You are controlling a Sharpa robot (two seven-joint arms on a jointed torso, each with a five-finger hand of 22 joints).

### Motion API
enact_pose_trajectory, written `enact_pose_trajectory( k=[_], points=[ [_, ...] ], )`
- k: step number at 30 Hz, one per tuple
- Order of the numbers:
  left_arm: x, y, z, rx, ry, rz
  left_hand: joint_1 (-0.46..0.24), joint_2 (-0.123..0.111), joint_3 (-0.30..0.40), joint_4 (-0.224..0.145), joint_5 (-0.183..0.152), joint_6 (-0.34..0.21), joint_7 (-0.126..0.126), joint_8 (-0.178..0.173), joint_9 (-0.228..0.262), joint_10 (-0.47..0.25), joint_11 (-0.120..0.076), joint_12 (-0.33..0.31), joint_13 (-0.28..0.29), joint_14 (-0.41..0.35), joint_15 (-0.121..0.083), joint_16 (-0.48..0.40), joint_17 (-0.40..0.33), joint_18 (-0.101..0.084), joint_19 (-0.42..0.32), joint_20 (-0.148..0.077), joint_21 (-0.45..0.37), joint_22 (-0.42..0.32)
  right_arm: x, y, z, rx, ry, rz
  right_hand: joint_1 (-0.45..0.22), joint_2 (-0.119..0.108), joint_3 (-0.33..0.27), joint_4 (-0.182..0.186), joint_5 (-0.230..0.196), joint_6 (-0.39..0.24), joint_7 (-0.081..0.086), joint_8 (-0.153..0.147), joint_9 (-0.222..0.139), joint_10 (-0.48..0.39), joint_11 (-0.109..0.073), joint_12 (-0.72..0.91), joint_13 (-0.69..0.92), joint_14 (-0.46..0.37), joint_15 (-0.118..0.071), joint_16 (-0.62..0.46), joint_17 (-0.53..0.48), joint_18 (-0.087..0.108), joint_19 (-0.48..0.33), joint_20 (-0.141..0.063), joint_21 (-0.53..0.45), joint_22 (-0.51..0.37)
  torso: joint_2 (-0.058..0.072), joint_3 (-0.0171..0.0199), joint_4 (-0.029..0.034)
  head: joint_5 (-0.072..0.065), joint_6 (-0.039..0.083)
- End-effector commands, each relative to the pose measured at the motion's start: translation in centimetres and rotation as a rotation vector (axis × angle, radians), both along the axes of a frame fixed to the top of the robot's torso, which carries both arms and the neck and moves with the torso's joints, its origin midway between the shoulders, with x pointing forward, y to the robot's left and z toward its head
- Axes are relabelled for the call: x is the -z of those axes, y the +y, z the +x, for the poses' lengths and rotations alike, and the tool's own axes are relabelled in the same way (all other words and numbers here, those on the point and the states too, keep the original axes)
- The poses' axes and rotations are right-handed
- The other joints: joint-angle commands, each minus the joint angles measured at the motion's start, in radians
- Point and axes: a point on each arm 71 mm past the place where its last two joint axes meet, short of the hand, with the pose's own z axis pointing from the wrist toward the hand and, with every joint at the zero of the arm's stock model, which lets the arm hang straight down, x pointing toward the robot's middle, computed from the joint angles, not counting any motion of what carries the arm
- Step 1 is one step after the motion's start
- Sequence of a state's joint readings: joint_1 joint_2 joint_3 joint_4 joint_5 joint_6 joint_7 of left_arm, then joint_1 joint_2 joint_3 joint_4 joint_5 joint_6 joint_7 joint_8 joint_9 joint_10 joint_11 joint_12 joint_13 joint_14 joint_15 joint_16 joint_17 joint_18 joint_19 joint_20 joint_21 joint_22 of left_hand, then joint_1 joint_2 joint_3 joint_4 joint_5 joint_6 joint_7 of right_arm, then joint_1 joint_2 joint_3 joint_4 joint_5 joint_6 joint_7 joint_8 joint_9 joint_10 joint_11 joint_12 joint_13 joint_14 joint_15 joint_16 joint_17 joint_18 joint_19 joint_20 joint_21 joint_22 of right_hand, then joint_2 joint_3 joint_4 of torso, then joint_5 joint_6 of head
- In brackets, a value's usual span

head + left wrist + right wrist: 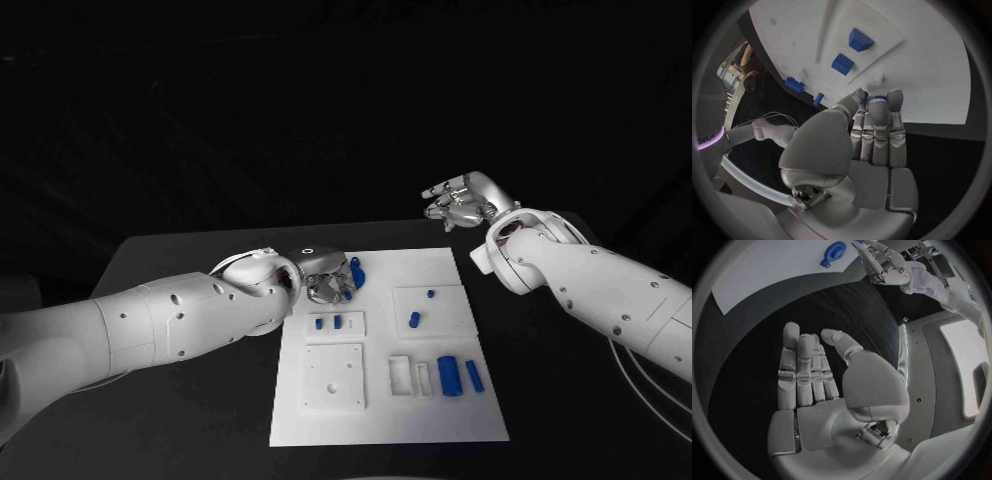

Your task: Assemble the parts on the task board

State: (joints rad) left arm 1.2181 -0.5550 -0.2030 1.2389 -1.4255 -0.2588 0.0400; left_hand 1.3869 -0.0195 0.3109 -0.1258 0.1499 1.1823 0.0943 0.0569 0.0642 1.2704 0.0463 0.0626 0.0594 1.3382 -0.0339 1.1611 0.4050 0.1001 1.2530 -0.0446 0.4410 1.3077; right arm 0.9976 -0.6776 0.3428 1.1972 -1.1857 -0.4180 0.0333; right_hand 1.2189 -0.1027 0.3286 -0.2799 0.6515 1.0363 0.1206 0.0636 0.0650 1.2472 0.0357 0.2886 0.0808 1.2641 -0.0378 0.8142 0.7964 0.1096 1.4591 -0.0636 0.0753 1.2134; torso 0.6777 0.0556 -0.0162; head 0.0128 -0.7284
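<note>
**Left hand over the board's far edge, right hand idle**

Nearest me in the head view is the white rectangular task board, a flat plate with raised white sub-plates. Two small blue plastic bars lie side by side on its right half, well apart from both hands. I judge them light, stiff and smooth: a fingertip pinch across the long sides should do, though they may skid on the plate. My left hand hangs over the board's far left part, beside a blue ring-shaped part.

From the left wrist, that hand's fingers lie straight and together with a sliver of blue at their tips; I cannot tell whether they hold it.

From the right wrist, my right hand is spread and empty over the black table, away from the board
</note>
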Motion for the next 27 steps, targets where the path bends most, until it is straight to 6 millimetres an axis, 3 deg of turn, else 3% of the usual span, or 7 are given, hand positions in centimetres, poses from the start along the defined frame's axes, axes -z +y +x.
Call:
enact_pose_trajectory(
  k=[1,14,27],
  points=[
    [-0.2,0.3,-0.3,-0.01,0.03,-0.033,-0.007,-0.004,-0.005,0.0,0.002,0.003,0.0,0.006,0.001,-0.004,0.002,-0.003,-0.001,0.003,-0.002,-0.007,0.001,0.013,-0.001,-0.008,-0.001,0.017,0.0,0.0,0.0,-0.012,0.002,-0.003,0.002,0.001,0.003,0.0,0.005,-0.002,0.008,-0.001,0.0,0.001,0.001,-0.004,0.0,-0.007,-0.002,0.0,-0.002,0.023,0.018,0.002,0.006,0.001,-0.001,-0.0003,-0.0001,0.001,0.001],
    [-0.4,2.8,-0.6,-0.051,0.057,-0.023,0.0,-0.012,-0.001,-0.002,0.006,0.001,0.002,0.006,0.001,-0.005,0.002,-0.003,-0.001,0.003,-0.002,-0.011,0.001,0.012,-0.002,-0.009,-0.003,0.018,0.1,-0.4,0.0,-0.007,0.007,-0.008,0.003,0.0,0.004,-0.001,0.005,-0.002,0.008,-0.001,0.0,0.001,0.001,-0.004,0.0,-0.009,-0.001,-0.002,-0.003,0.024,0.015,0.002,0.006,0.004,0.0,-0.0009,0.0002,0.001,-0.001],
    [0.0,3.8,-0.2,-0.073,0.056,0.001,0.003,-0.013,0.0,-0.001,0.006,0.0,0.002,0.006,0.001,-0.005,0.003,-0.003,-0.001,0.002,-0.002,-0.012,0.002,0.012,-0.003,-0.009,-0.002,0.019,0.1,-0.4,0.0,-0.007,0.007,-0.008,0.004,0.0,0.005,0.0,0.005,-0.001,0.008,-0.001,0.0,0.001,0.001,-0.004,0.0,-0.011,-0.001,-0.003,-0.006,0.024,0.015,0.002,0.007,0.008,0.001,0.0,-0.0021,0.005,-0.003]
  ],
)
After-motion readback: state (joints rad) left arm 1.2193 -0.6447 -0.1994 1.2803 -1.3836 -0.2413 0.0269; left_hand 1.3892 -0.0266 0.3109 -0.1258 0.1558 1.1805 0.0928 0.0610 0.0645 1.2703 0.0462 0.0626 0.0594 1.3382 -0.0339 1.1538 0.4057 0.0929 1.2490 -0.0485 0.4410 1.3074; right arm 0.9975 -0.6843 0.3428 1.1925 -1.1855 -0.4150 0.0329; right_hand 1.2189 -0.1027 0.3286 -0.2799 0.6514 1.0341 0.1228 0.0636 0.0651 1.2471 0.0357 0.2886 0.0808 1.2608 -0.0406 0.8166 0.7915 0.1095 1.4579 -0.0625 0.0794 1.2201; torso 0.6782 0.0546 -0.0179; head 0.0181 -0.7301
